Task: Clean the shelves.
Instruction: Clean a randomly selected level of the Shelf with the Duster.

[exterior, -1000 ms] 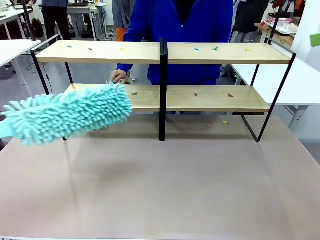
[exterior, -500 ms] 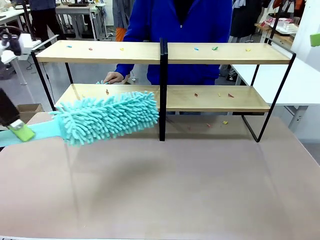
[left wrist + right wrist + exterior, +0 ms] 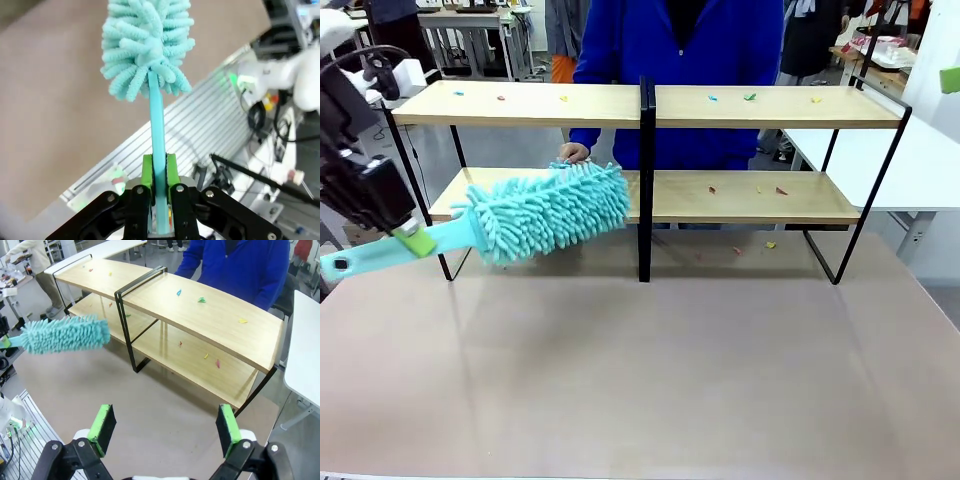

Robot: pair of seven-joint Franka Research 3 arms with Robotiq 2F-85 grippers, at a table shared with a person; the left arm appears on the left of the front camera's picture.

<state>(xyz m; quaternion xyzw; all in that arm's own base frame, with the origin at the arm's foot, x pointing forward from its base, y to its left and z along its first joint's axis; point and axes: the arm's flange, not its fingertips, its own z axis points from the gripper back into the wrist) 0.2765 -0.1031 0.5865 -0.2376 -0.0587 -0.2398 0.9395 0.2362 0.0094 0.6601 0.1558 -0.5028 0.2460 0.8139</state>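
Observation:
The shelves [image 3: 760, 107] stand across the far half of the table, four light wood boards in a black frame; in the right wrist view the shelves [image 3: 225, 320] lie ahead. Small coloured scraps [image 3: 750, 96] dot the boards. My left gripper [image 3: 415, 241] is shut on the handle of a teal fluffy duster [image 3: 552, 208], whose head lies against the front of the lower left board. In the left wrist view my left gripper [image 3: 159, 171] clamps the thin handle, with the duster [image 3: 147, 45] head beyond. My right gripper [image 3: 165, 427] hangs open above the table, well clear of the duster [image 3: 65, 334].
A person in a blue top stands behind the shelves, one hand [image 3: 573, 152] at the back of the lower left board. A few scraps [image 3: 770, 244] lie on the brown tabletop [image 3: 650, 370] under the right half. White tables [image 3: 920, 160] flank the scene.
My left arm has come in from the left, carrying the duster right until its head reached the lower left board. The person's hand has shifted slightly right.

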